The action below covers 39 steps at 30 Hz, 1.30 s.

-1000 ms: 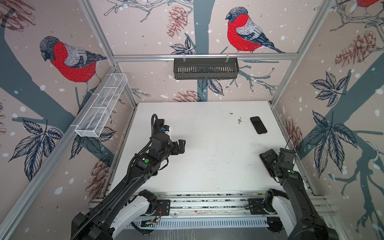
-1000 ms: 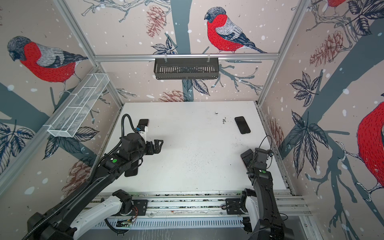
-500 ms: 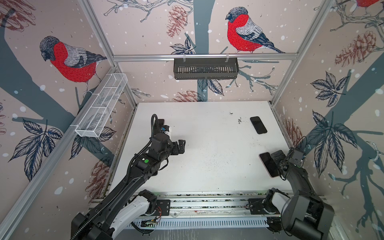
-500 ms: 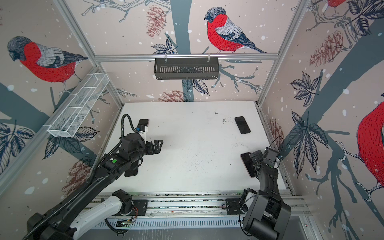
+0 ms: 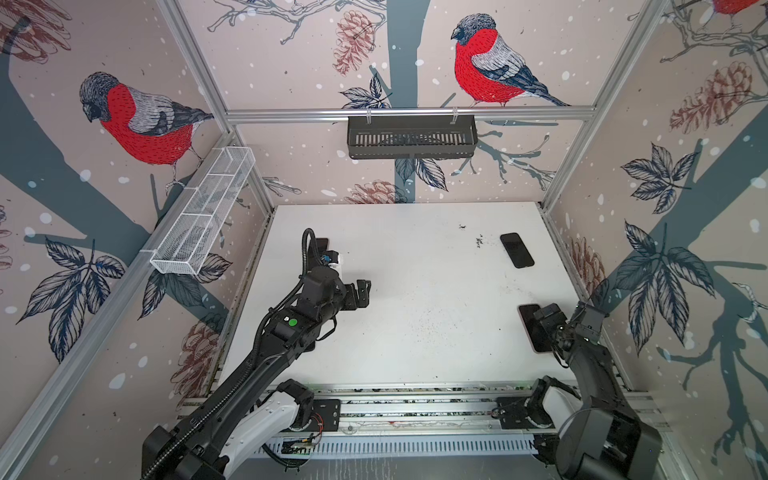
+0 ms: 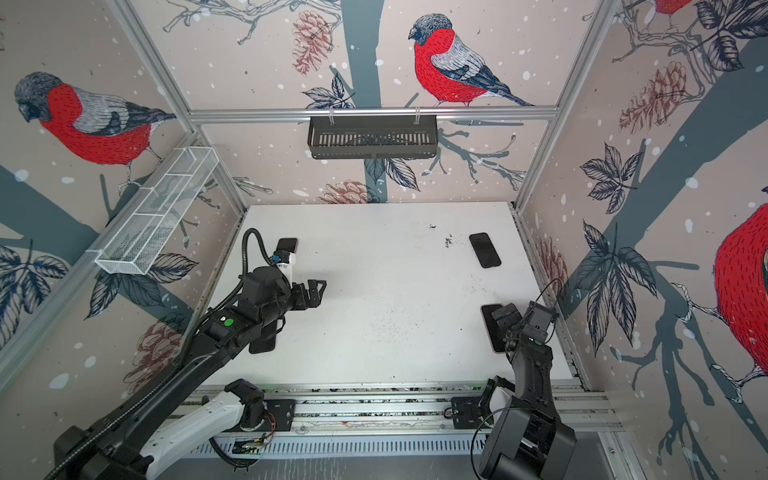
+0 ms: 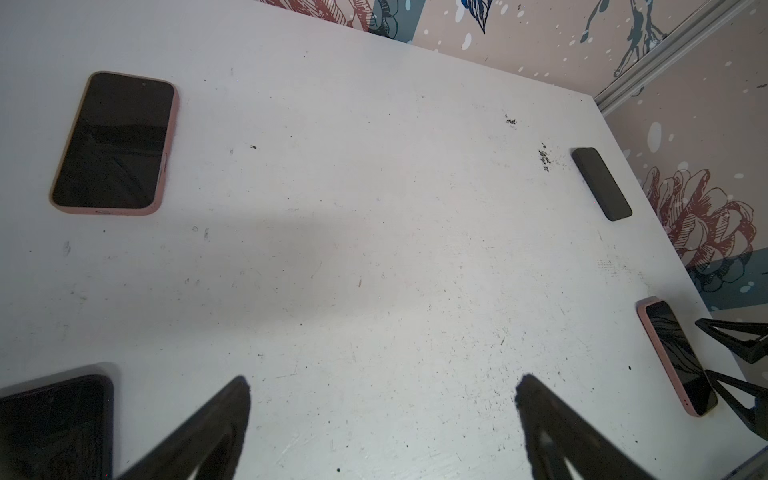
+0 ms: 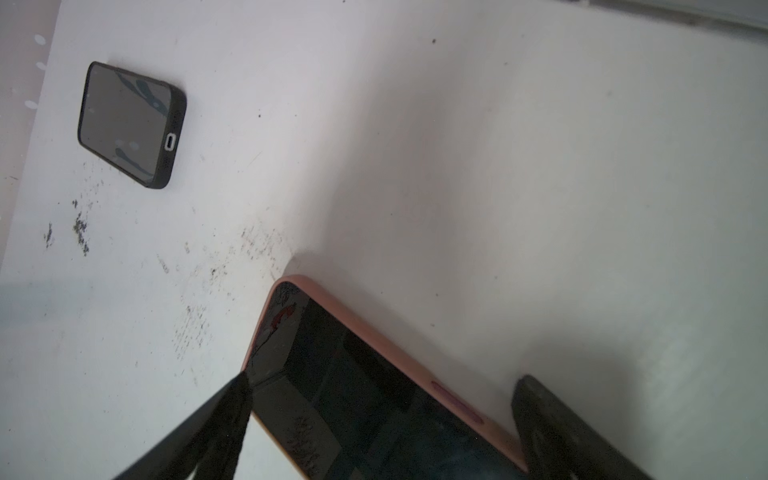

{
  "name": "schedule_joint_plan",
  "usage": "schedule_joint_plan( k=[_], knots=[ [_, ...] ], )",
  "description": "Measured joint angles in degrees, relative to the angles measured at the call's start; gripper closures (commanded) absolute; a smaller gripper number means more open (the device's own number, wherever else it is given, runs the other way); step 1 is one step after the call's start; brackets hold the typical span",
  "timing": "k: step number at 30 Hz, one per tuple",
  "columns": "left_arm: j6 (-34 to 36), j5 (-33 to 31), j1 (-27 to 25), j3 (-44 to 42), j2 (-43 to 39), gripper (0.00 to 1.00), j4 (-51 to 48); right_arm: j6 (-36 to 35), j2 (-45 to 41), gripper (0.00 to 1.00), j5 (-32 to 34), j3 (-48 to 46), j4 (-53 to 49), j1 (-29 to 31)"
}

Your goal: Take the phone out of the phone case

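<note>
The pink-cased phone (image 5: 528, 328) is found lying flat, screen up, on the white table (image 5: 424, 340), at the lower right in both top views. The right gripper (image 8: 384, 382) is held low over it with jaws spread wide, a finger to either side. Whether it's touching can't be made out.

The left gripper (image 7: 382, 382) is also wide open, left of centre, with nothing in it.

Three more phones are laid out: a black-cased one (image 5: 516, 249) upper right, another pink one (image 7: 114, 141) upper left, and a dark one (image 6: 264, 338) partly hidden under the left arm.
</note>
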Motion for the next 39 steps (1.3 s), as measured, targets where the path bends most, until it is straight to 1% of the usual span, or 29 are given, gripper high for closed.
schedule_joint_plan(
  k=[2, 7, 13, 20, 26, 36, 39],
  knots=[
    [0.0, 0.0, 0.0, 0.0, -0.04, 0.01, 0.02, 0.04, -0.52, 0.0, -0.07, -0.28, 0.04, 1.38],
    [0.0, 0.02, 0.0, 0.0, -0.15, 0.01, 0.02, 1.33, -0.98, 0.0, 0.83, -0.7, 0.44, 8.63],
    [0.0, 0.09, 0.0, -0.09, -0.57, 0.01, 0.02, 3.02, 0.31, 0.0, 4.37, -0.39, 1.22, 16.55],
    [-0.02, 0.87, 0.0, -0.2, -1.09, 0.01, 0.02, 3.02, 2.51, 0.0, 8.35, 0.48, 1.18, 20.31],
    [-0.02, 1.55, 0.0, -0.22, -1.31, 0.01, 0.04, 3.06, 6.88, 0.0, 13.18, 2.75, 0.72, 25.24],
    [-0.04, 2.91, 0.0, -0.22, -1.25, 0.01, 0.02, 3.82, 14.14, 0.0, 23.58, 6.21, -1.25, 34.34],
    [-0.04, 3.02, 0.0, -0.22, -1.27, 0.01, 0.02, 4.7, 15.47, 0.02, 25.81, 6.8, -1.95, 36.83]
  ],
)
